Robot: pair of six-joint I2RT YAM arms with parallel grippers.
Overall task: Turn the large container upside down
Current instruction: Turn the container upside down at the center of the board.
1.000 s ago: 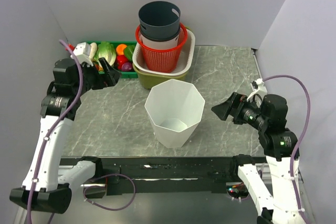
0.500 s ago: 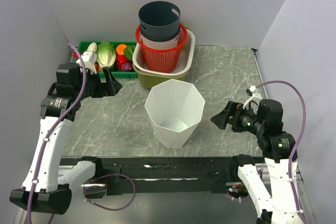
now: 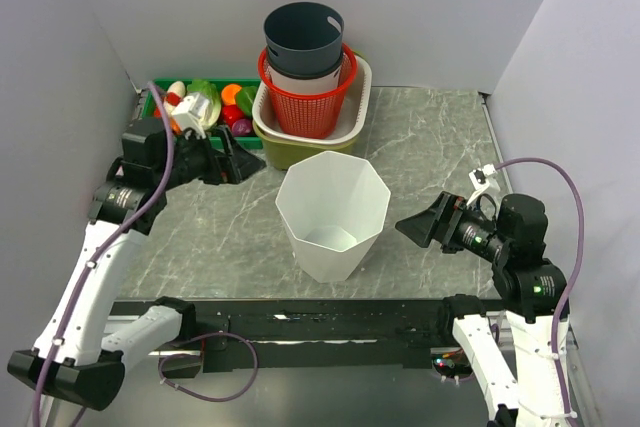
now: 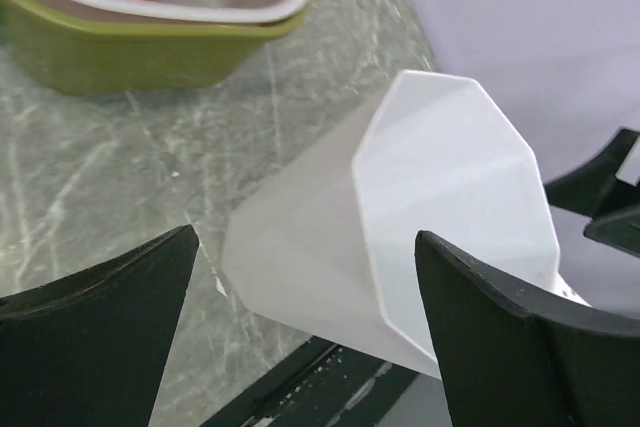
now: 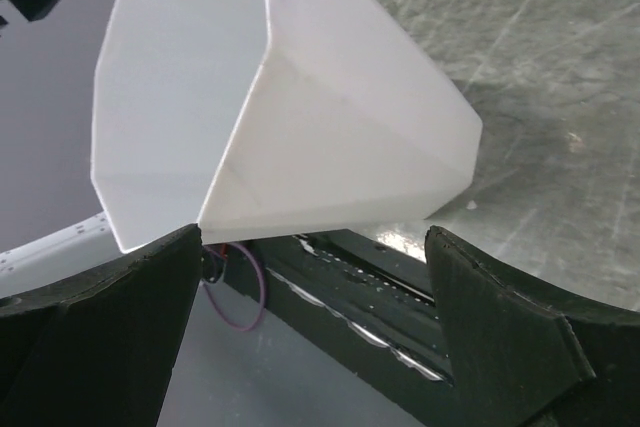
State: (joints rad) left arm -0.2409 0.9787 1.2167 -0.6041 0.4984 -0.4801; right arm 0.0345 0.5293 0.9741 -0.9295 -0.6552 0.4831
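Left gripper (image 3: 238, 162) and right gripper (image 3: 412, 225), both spread wide and empty, flank the upright white container (image 3: 332, 212) mid-frame; wrist views crop their fingers (image 4: 100, 327).

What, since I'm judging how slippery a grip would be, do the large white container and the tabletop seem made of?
Large white container: likely thin plastic, smooth matte finish; its faceted walls look slightly translucent. Tabletop: grey marble-look surface with pale veins, faint sheen; real stone or printed laminate cannot be told.
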